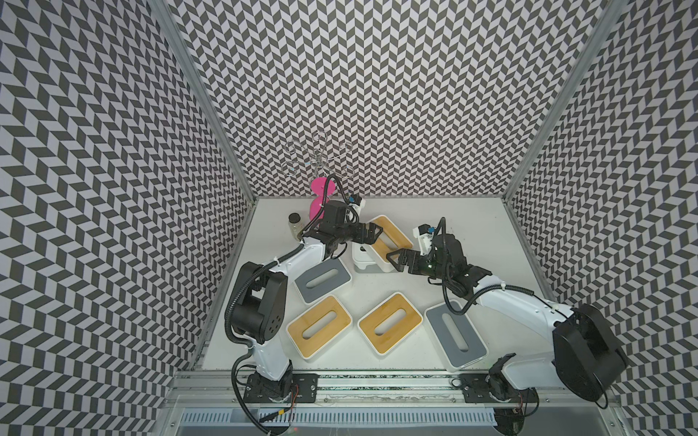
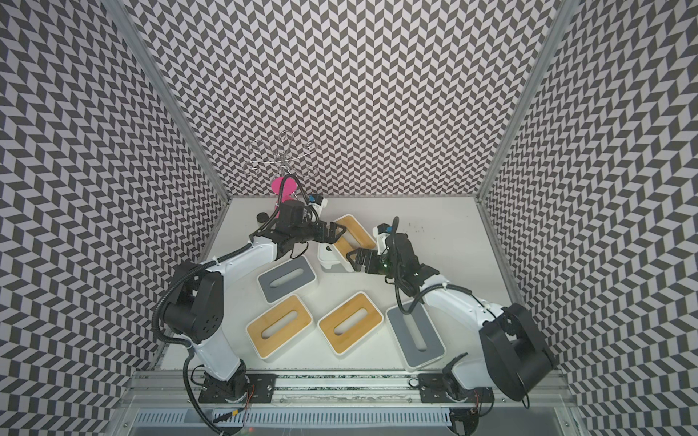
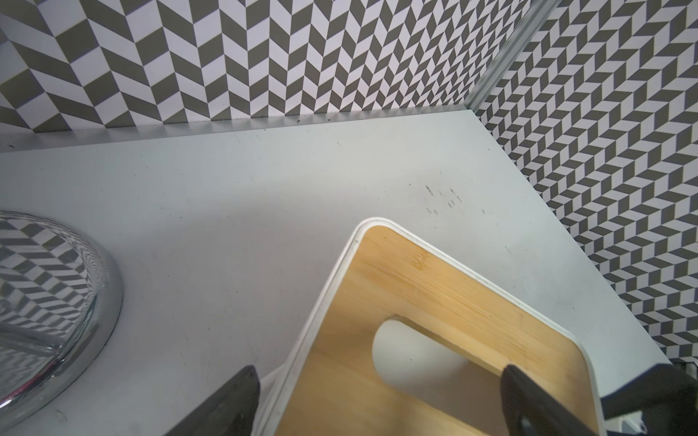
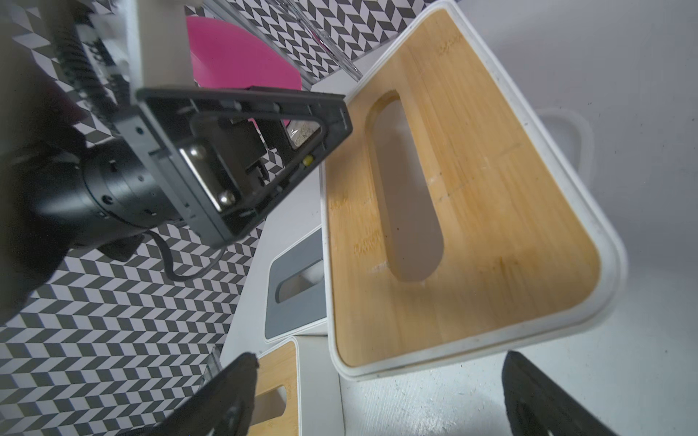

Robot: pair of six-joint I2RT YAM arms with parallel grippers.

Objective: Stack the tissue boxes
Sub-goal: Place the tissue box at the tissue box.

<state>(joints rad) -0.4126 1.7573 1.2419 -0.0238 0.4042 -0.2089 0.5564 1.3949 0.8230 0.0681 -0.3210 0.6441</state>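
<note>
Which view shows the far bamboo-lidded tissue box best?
The right wrist view: the far bamboo-lidded tissue box fills it, with almost the whole lid and its slot in clear sight. The left wrist view catches only one end of the lid. Both top views show it small and partly covered.

You have a small glass jar point(image 1: 294, 223) with a dark lid standing well behind the fingers point(image 1: 368, 229) of the left gripper point(image 1: 374, 234), back past its wrist and close to the side wall. Farther back on that same side of those fingers you see a pink rounded piece point(image 1: 323, 187) next to a chrome wire stand point(image 1: 320, 155) with looped arms; its mirrored round base point(image 3: 75, 302) shows in the left wrist view. Beyond the fingertips, faint dark specks point(image 3: 442, 200) mark the white table point(image 1: 464, 222), which is boxed in by grey-and-white chevron walls point(image 1: 377, 75).
</note>
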